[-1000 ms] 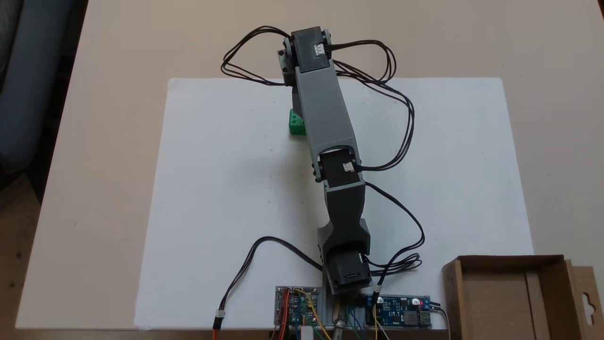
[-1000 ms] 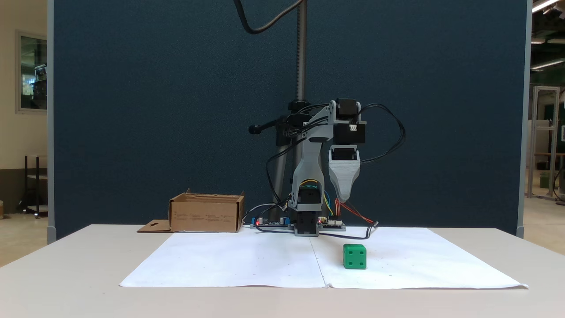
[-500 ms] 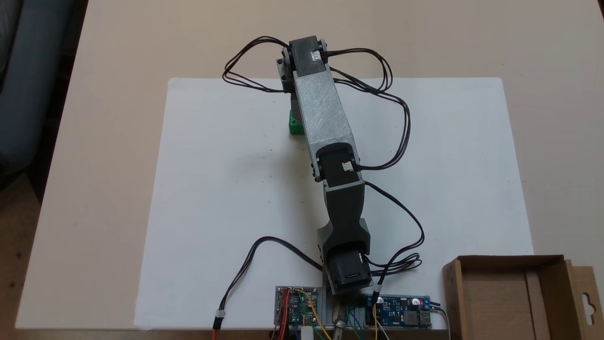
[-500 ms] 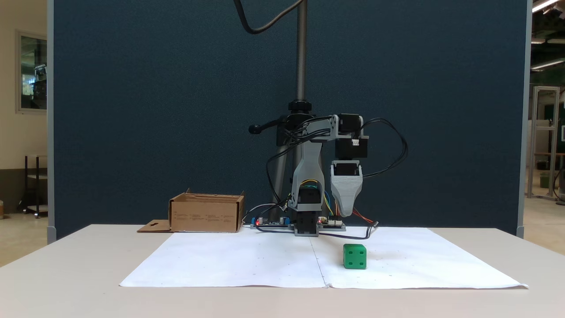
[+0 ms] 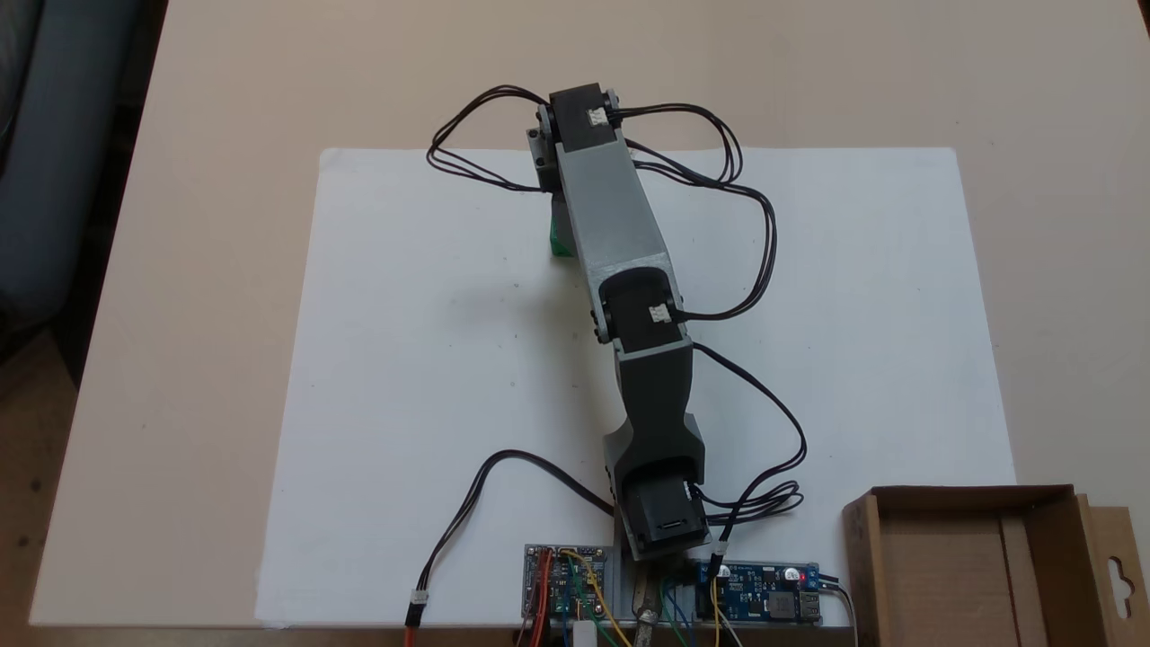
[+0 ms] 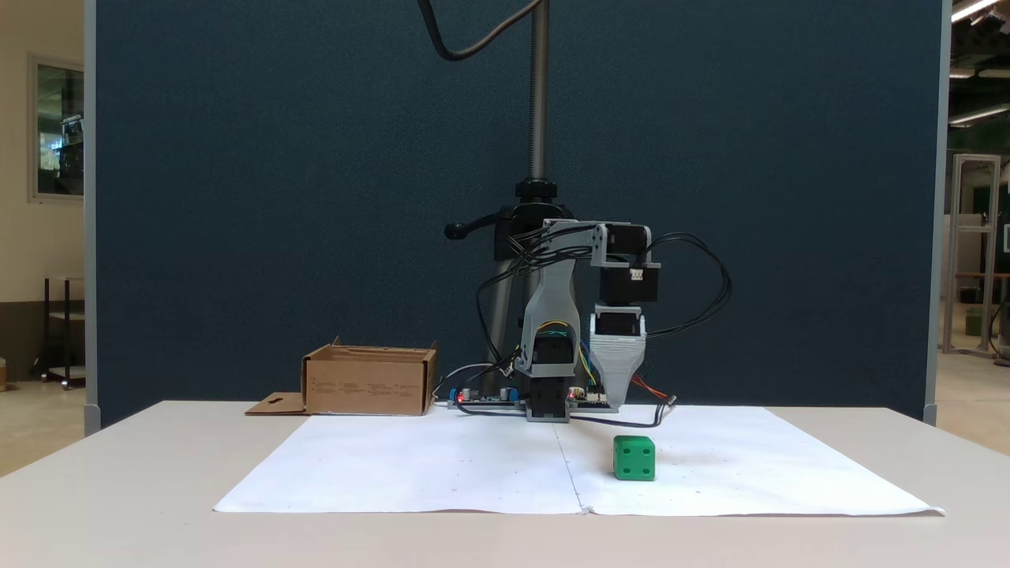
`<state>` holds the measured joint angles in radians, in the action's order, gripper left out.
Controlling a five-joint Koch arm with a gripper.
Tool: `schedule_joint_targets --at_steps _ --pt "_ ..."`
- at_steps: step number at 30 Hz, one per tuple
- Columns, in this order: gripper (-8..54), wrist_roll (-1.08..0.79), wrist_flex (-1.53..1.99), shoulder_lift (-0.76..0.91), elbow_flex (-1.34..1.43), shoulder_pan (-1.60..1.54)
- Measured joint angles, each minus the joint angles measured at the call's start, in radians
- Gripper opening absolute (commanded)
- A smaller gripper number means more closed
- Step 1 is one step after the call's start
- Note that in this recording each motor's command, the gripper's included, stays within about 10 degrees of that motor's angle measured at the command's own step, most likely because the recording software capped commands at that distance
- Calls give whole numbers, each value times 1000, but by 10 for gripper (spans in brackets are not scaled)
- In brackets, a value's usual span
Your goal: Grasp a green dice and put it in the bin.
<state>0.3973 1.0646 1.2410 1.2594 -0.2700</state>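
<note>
Dice (image 6: 634,458): one, green, on the paper (image 6: 442,465), right of its centre fold in a fixed view.
Gripper (image 6: 617,404): one, pointing down above the dice, apart from it; jaw state cannot be told.
Bin (image 6: 369,381): one, beside the paper's corner.
</note>
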Motion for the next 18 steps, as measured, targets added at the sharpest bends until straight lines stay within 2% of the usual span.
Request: schedule_joint_targets --at_steps 18 --pt "432 57 -143 0 100 -14"
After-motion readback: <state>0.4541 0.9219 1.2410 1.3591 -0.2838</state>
